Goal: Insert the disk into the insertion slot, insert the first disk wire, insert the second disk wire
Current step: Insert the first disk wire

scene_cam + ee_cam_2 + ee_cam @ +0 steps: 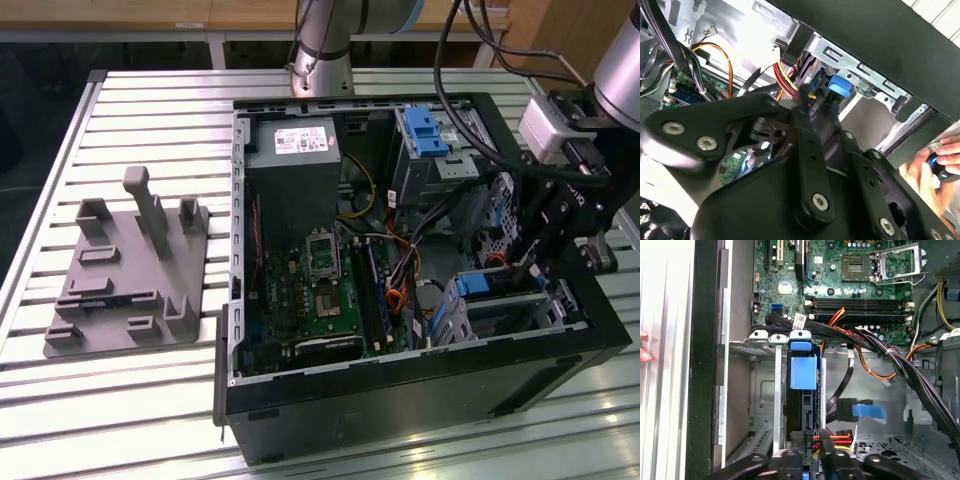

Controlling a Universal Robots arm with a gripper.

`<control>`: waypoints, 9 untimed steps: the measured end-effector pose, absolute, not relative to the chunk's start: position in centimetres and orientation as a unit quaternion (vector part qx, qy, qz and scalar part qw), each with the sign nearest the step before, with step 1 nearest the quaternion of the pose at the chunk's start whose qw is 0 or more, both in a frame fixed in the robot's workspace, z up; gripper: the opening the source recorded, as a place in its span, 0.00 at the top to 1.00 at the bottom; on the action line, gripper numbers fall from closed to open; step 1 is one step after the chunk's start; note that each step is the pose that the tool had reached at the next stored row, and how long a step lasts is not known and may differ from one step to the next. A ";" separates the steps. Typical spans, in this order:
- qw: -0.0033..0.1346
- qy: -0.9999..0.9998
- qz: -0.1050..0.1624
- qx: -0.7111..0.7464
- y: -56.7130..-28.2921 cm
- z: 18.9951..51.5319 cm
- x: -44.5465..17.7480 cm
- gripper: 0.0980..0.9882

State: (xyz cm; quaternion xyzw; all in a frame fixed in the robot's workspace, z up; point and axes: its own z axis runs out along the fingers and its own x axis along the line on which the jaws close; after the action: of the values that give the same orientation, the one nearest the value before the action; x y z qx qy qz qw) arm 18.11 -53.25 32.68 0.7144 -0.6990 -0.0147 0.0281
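You are opening fingers [792, 457] on disk wire plug [832, 442]; disk [803, 372] sitting in insertion slot [777, 390] just ahead of fingers. Risk: plug meeting disk tilted, jamming; black cable bundle [880, 352] beside fingers snagging.

I am arching the arm [322, 45] over from its base, the wrist [560, 125] tipping downward, the claw [525, 265] reaching low, its fingers [832, 457] opening but still close together in the first wrist view.
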 end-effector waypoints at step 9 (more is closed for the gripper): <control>0.028 -0.699 -0.015 0.714 -53.2 36.2 18.1 0.70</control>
State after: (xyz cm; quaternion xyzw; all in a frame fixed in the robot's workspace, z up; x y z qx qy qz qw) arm 18.11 -53.24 36.21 0.7141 -0.6994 -0.0145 0.0278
